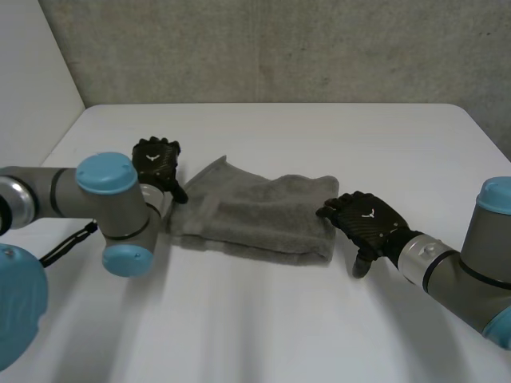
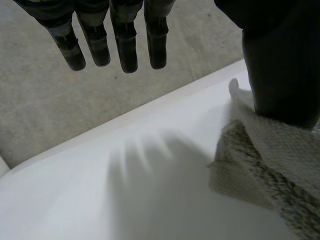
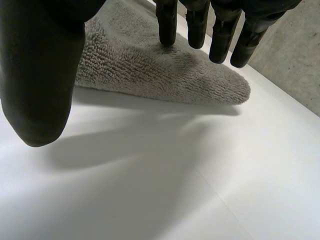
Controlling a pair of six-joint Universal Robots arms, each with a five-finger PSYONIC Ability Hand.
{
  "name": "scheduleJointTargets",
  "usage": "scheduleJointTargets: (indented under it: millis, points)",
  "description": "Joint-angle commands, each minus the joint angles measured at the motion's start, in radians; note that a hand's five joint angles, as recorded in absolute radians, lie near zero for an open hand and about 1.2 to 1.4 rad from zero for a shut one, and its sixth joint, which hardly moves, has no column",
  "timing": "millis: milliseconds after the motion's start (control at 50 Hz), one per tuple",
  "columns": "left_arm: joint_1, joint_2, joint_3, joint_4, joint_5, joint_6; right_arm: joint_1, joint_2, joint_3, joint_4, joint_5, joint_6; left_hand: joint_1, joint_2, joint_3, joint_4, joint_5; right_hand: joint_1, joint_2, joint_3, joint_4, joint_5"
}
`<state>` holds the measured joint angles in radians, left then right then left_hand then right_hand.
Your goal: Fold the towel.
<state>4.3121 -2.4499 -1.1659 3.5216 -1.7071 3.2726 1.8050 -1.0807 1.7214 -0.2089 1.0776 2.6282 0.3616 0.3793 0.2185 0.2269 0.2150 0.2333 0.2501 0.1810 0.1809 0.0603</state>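
White tabletop point(image 1: 335, 136) is lying under both hands. The left hand point(image 1: 156, 162) is held open, fingers straight, thumb touching the near edge of the grey towel point(image 1: 255, 211). The right hand point(image 1: 369, 223) is spreading open, fingertips resting on the towel's opposite end.

The towel point(image 1: 255, 215) is shown in a plain mid grey with a looped terry texture, set against the desk point(image 1: 319, 136), which is rendered in flat white. The left hand point(image 1: 156, 159) and the right hand point(image 1: 367, 219) are finished in black, with a fine woven pattern and a small white emblem seen on their backs, while the left arm point(image 1: 48, 195) and the right arm point(image 1: 479, 255) are coloured grey with light-blue caps. The wall point(image 1: 279, 48) behind is mottled in speckled grey-beige, and a plain white panel point(image 1: 32, 72) is seen beside it.
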Motion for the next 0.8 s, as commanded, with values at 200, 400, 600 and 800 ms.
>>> scheduleJointTargets:
  millis: [200, 400, 600, 800]
  points:
    - [-0.020, 0.152, -0.204, -0.013, 0.009, -0.111, 0.008, 0.004, -0.008, -0.001, 0.008, -0.017, 0.010, -0.007, -0.044, -0.052, -0.017, -0.025, -0.042, -0.006, -0.006, -0.027]
    - [-0.037, 0.278, -0.363, -0.052, 0.027, -0.211, 0.004, -0.067, 0.030, -0.001, -0.013, 0.130, 0.002, -0.016, -0.044, -0.052, -0.026, 0.112, 0.096, -0.006, -0.006, 0.111]
    - [0.023, 0.351, -0.458, -0.064, 0.075, -0.260, 0.013, -0.059, 0.033, -0.013, -0.070, 0.239, 0.002, -0.016, -0.044, -0.052, -0.026, 0.254, 0.237, -0.006, -0.006, 0.252]
    - [0.061, 0.469, -0.520, -0.064, 0.118, -0.297, 0.043, 0.041, -0.022, -0.036, -0.065, 0.234, 0.002, -0.016, -0.044, -0.052, -0.026, 0.614, 0.597, -0.006, -0.006, 0.612]
